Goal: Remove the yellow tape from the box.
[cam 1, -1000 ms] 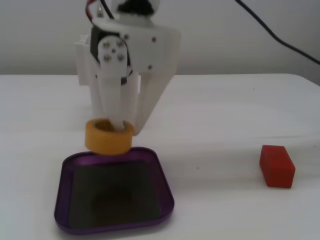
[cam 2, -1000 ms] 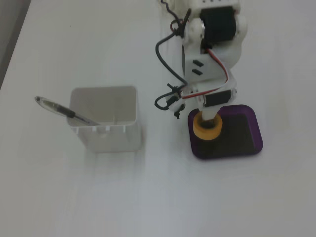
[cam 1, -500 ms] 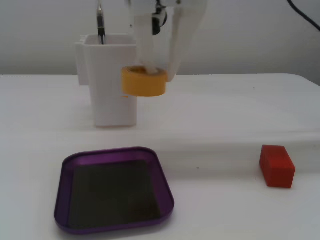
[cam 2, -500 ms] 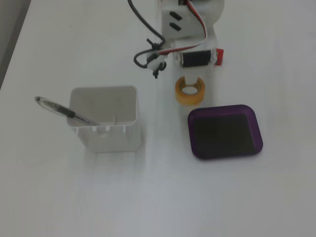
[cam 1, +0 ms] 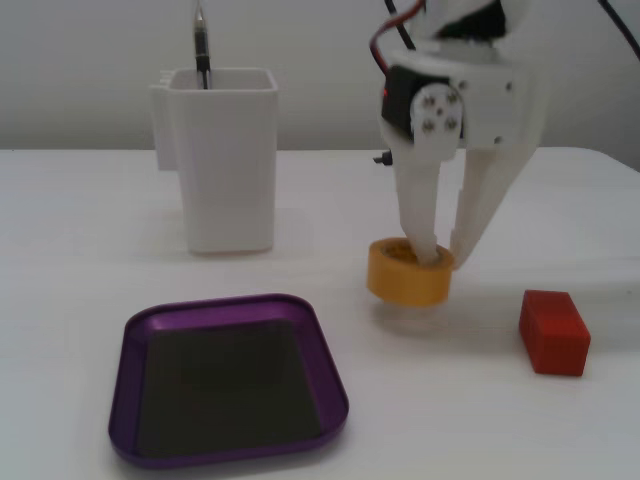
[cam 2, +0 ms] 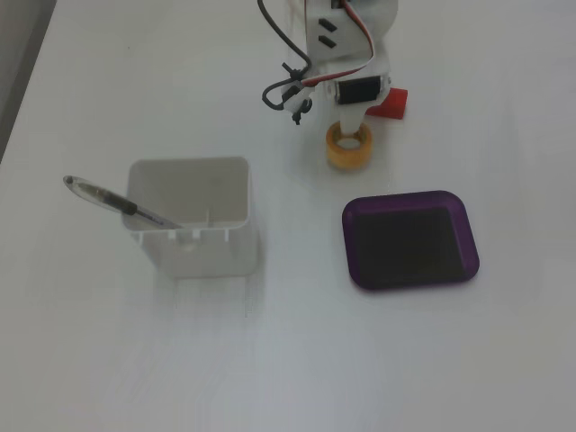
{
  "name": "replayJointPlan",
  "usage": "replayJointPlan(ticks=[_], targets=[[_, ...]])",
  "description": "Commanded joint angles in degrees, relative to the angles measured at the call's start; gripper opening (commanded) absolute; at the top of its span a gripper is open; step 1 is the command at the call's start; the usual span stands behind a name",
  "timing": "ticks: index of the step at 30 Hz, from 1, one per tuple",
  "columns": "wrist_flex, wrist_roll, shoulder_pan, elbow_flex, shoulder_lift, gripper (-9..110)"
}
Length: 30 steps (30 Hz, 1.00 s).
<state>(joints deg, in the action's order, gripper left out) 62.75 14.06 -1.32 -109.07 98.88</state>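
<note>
The yellow tape point(cam 1: 405, 275) is outside the box, to the right of it and beyond it in a fixed view, and seems to hang just above the white table with a shadow beneath. My gripper point(cam 1: 445, 258) comes down from above, one finger inside the hollow core and the other outside the roll's right wall, shut on the tape. In the fixed view from above the tape point(cam 2: 349, 148) sits under the gripper point(cam 2: 353, 126). The box, a shallow purple tray point(cam 1: 220, 304) with a dark bottom, is empty; it also shows in the view from above point(cam 2: 409, 195).
A red block point(cam 1: 553, 332) lies on the table right of the tape, and shows beside the arm point(cam 2: 389, 103). A tall white container point(cam 1: 225, 160) with a pen point(cam 1: 200, 45) stands at the back left; it also shows from above point(cam 2: 193, 243).
</note>
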Motion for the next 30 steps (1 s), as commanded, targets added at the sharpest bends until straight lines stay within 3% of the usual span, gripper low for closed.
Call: replayJointPlan(ticks=[1,7,12,18,25,30], targets=[[-2.4,1.6,0.3,-1.1,3.8,-1],[-2.1,1.8,0.3,-1.8,3.8,1],[-1.8,1.8,0.2,-1.8,4.3,11],[5.5,1.8,0.8,1.1,6.6,14],[14.5,1.1,0.9,10.1,24.6,14],[13.9,-0.4,1.1,2.9,41.6,15]])
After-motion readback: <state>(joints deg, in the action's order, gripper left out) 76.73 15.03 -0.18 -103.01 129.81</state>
